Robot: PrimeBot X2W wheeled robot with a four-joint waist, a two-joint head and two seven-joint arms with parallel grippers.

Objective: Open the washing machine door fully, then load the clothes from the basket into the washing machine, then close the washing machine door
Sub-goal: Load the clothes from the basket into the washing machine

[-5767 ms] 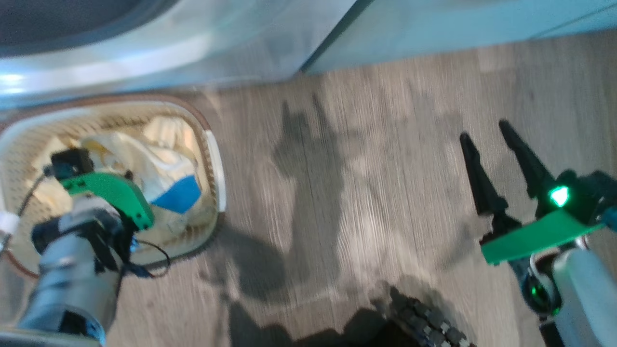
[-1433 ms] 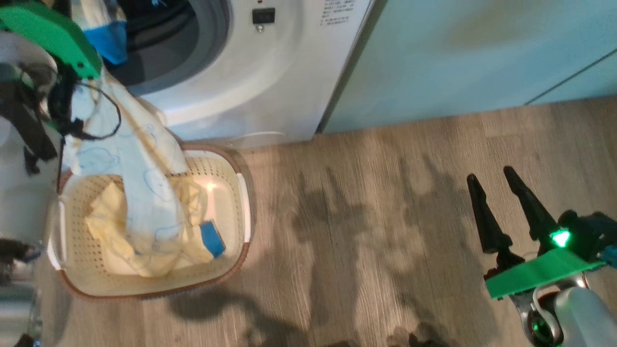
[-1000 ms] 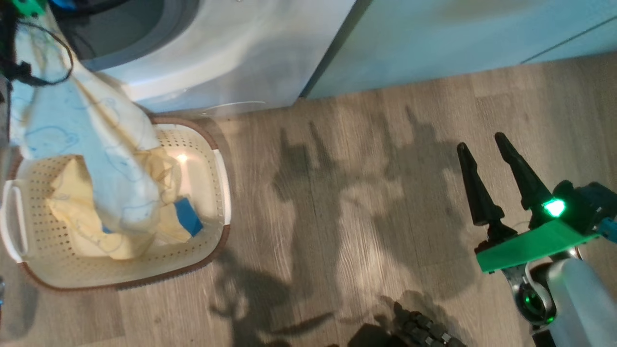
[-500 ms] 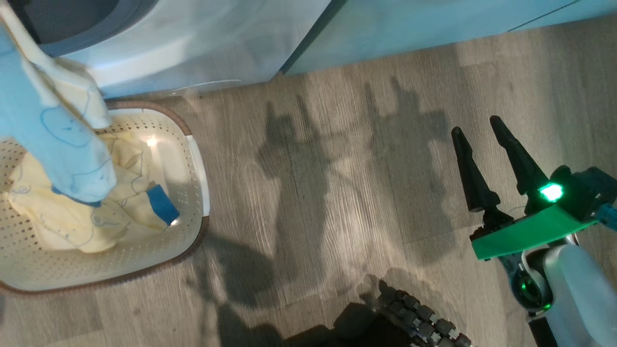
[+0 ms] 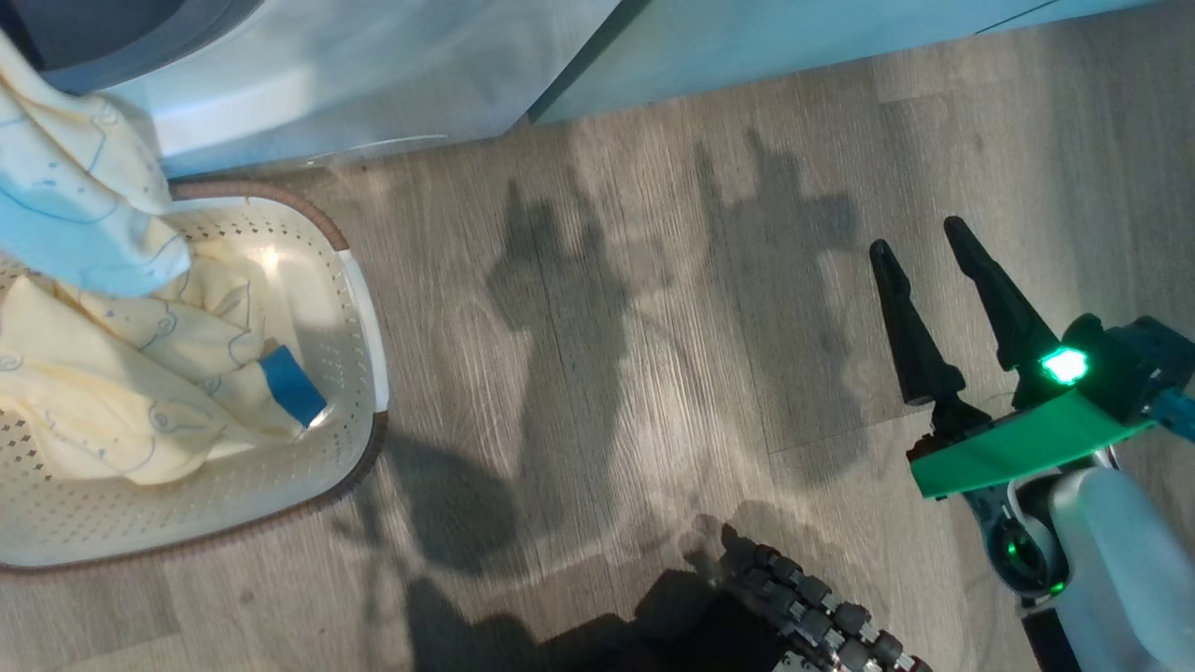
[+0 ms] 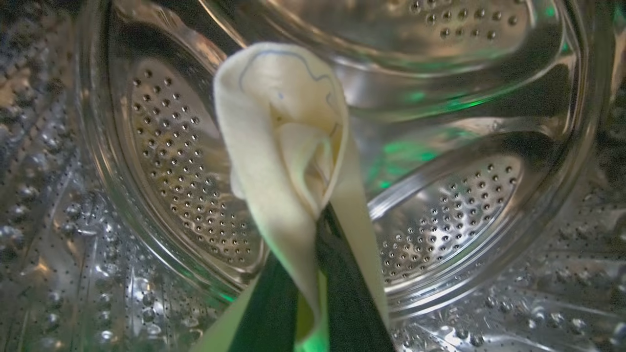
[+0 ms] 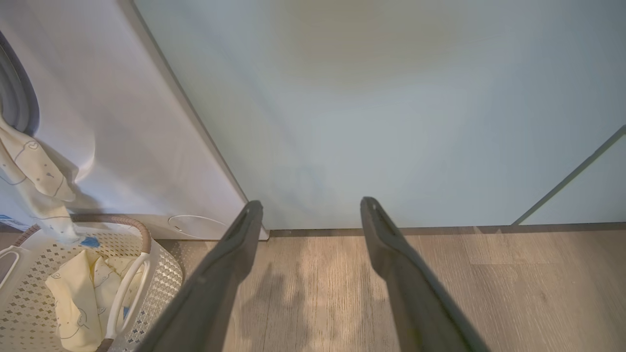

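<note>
The cream basket [image 5: 359, 308] stands on the floor before the white washing machine [image 5: 308, 75], with cream-yellow clothes [image 5: 121, 392] and a blue patch lying in it. One garment [image 5: 75, 215] hangs from the washer's opening down to the basket's rim. In the left wrist view my left gripper [image 6: 320, 220] is inside the steel drum [image 6: 186, 161], shut on that garment [image 6: 279, 146]. My right gripper [image 5: 924, 252] hovers open over the floor at the right, holding nothing. The washing machine door is out of view.
Pale green cabinet fronts [image 7: 391, 98] run to the right of the washer. Wood floor [image 5: 607, 327] lies between the basket and my right arm. A dark ribbed part of my base [image 5: 812, 607] shows at the bottom edge.
The head camera has shifted, sliding the scene left. The hanging garment's lower end has risen from among the clothes in the basket to its rim. My right gripper stays open in place.
</note>
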